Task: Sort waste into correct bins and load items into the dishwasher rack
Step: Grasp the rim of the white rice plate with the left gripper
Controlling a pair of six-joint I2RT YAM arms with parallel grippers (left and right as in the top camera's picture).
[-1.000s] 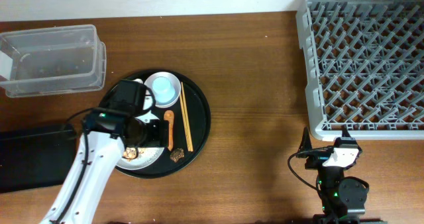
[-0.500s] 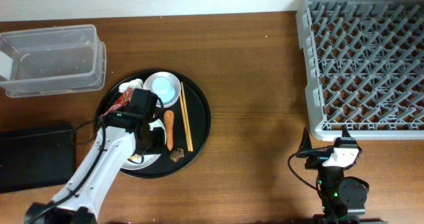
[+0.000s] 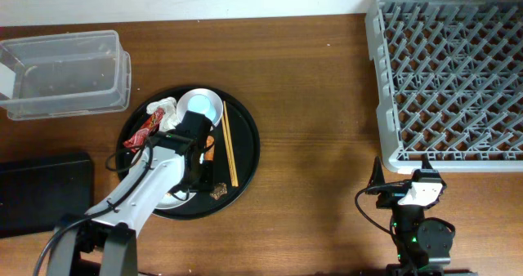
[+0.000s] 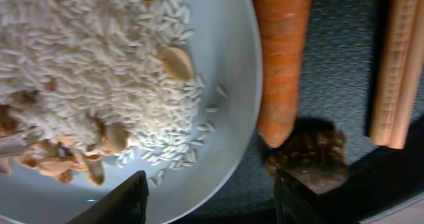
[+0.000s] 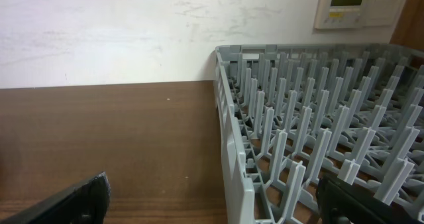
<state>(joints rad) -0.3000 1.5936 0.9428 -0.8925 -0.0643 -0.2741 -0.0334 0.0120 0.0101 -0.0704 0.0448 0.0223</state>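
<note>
My left gripper (image 3: 197,176) (image 4: 213,205) is open and empty, low over the round black tray. One finger is over the white plate (image 4: 228,85) and the other over the small brown food lump (image 4: 308,156) (image 3: 218,191). Rice scraps (image 4: 93,65) lie on the plate. The orange carrot piece (image 4: 281,52) lies between the plate and the chopsticks (image 4: 397,65) (image 3: 230,153). The red wrapper (image 3: 145,129) and white tissue (image 3: 163,109) lie at the tray's left. The blue cup (image 3: 201,107) sits in the white bowl (image 3: 214,96). My right gripper (image 3: 400,178) (image 5: 218,211) is open and empty by the rack (image 3: 449,72) (image 5: 311,138).
The clear tub (image 3: 65,72) stands at the far left and the flat black tray (image 3: 41,194) at the near left. The round black tray (image 3: 245,141) holds the dishes. Bare wooden table (image 3: 319,129) lies between the tray and the rack. A wall (image 5: 132,32) rises behind the table.
My left arm has come down over the round tray, at the plate's right edge by the carrot and lump, uncovering the wrapper and tissue. The right arm has not moved.
</note>
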